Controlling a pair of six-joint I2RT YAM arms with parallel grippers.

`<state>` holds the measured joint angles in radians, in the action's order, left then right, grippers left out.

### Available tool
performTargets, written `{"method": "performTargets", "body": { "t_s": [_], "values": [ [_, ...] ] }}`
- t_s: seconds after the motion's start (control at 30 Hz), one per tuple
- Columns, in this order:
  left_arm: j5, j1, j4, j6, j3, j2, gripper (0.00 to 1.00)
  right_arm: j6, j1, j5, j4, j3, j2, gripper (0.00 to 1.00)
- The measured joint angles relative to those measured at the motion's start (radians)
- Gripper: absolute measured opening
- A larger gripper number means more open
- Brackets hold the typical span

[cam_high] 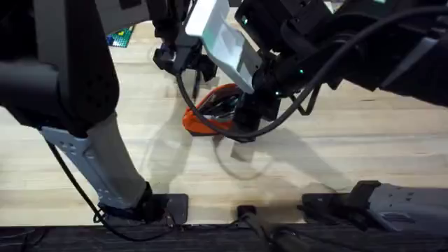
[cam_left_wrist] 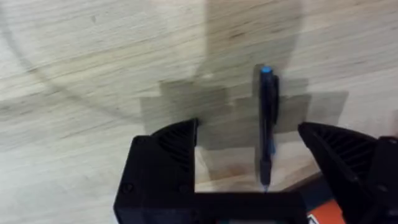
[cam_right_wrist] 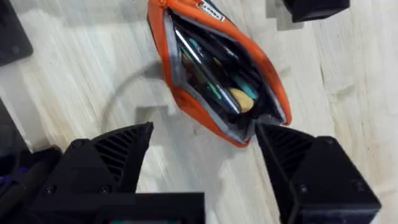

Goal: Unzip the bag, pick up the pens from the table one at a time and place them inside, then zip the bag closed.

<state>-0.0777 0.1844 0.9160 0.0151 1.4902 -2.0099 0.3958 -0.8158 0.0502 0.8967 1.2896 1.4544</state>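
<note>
The orange bag (cam_high: 201, 122) lies unzipped in the middle of the table (cam_high: 364, 140). In the right wrist view the bag (cam_right_wrist: 186, 102) gapes open, with several pens (cam_right_wrist: 211, 74) and a yellow item inside. My right gripper (cam_right_wrist: 205, 134) hovers open just over the bag's near end, one finger (cam_right_wrist: 292, 155) beside its tip. A black pen (cam_left_wrist: 267, 124) with a blue tip lies on the wood between the fingers of my open left gripper (cam_left_wrist: 247, 132), nearer one finger (cam_left_wrist: 339, 149) and touching neither. From overhead, the left gripper (cam_high: 185, 66) is just behind the bag.
A green and blue object (cam_high: 120, 35) lies at the far left of the table. Both arms crowd the space over the bag. Bare wood stretches to the right and toward the front edge.
</note>
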Motion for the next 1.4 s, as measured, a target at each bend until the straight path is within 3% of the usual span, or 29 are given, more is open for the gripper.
{"method": "performTargets", "body": {
  "t_s": [0.03,0.17,0.2,0.3,0.67,0.87,1.1,1.4],
  "values": [
    [0.0,0.0,-0.002,0.001,0.0,-0.001,0.991,0.0,0.0,0.0,0.0,0.0,0.0,0.998],
    [0.015,-0.003,-0.001,0.001,-0.002,0.0,0.628,0.0,0.0,0.0,0.0,0.0,0.0,0.998],
    [0.018,-0.004,-0.004,0.0,-0.005,0.0,0.333,0.0,0.0,0.0,0.0,0.0,0.0,0.998],
    [0.018,-0.003,-0.003,0.0,-0.005,0.0,0.069,0.0,0.0,0.0,0.0,0.0,0.0,0.998],
    [0.015,-0.003,0.029,0.001,0.013,0.0,0.041,0.0,0.0,0.0,0.0,0.0,0.0,0.998],
    [0.015,-0.003,0.078,0.0,0.144,0.043,0.043,0.0,0.0,0.0,-0.001,0.026,-0.019,0.998],
    [-0.003,-0.004,0.09,-0.009,0.147,0.268,0.043,-0.002,0.0,-0.01,0.0,0.05,-0.231,0.998],
    [-0.065,0.02,0.115,-0.024,0.147,0.362,0.043,-0.031,0.0,-0.16,-0.029,0.05,-0.351,0.998]
  ]
}}
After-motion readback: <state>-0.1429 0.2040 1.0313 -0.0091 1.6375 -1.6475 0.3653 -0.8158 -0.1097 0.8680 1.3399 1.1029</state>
